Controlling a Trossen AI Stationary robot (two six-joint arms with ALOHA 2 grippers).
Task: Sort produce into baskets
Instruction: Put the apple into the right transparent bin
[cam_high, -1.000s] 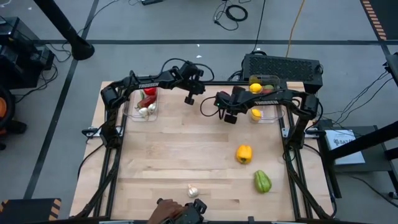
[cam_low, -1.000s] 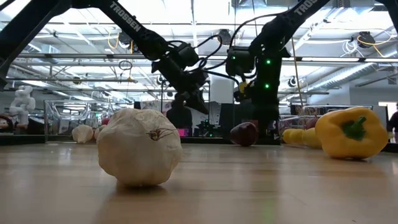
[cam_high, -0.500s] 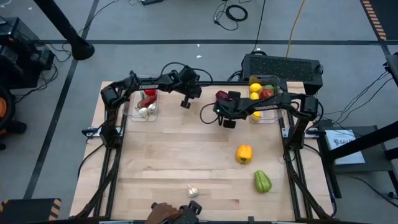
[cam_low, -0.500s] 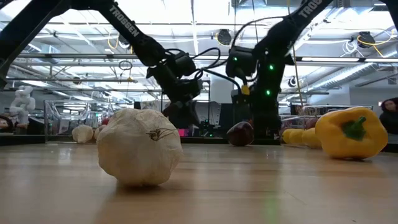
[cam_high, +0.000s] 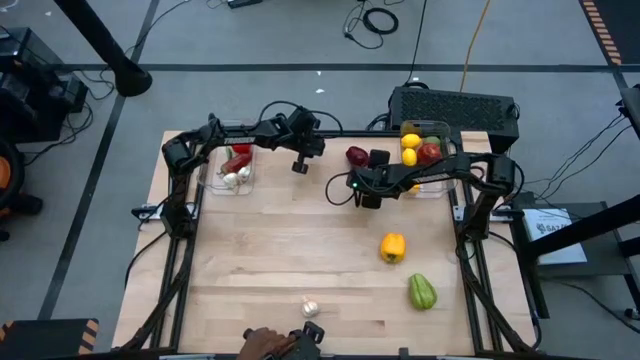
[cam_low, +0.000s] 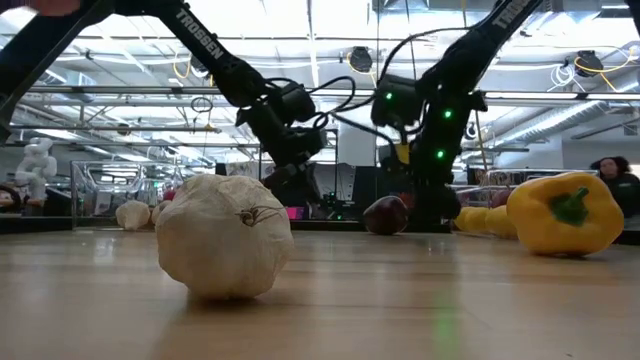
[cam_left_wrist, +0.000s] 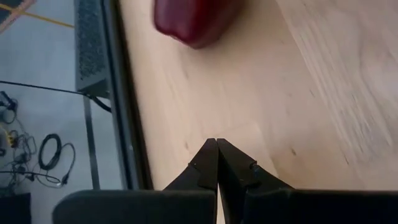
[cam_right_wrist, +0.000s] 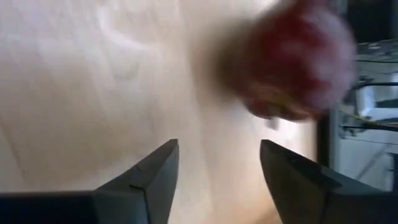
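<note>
A dark red round apple (cam_high: 357, 156) lies on the pale wooden counter (cam_high: 280, 250) near its far edge, between the two arms. The right claw (cam_high: 366, 196) hovers just beside it with its fingers spread apart and empty. The left claw (cam_high: 299, 165) hangs near the clear plastic left basket (cam_high: 231, 166), fingers pressed together. A yellow bell pepper (cam_high: 393, 247) sits mid-counter.

Two clear baskets (cam_high: 228, 170) (cam_high: 437, 172), one dark red apple (cam_high: 357, 156), one yellow pepper (cam_high: 393, 246), one green pepper (cam_high: 422, 292), one garlic bulb (cam_high: 310, 309).
</note>
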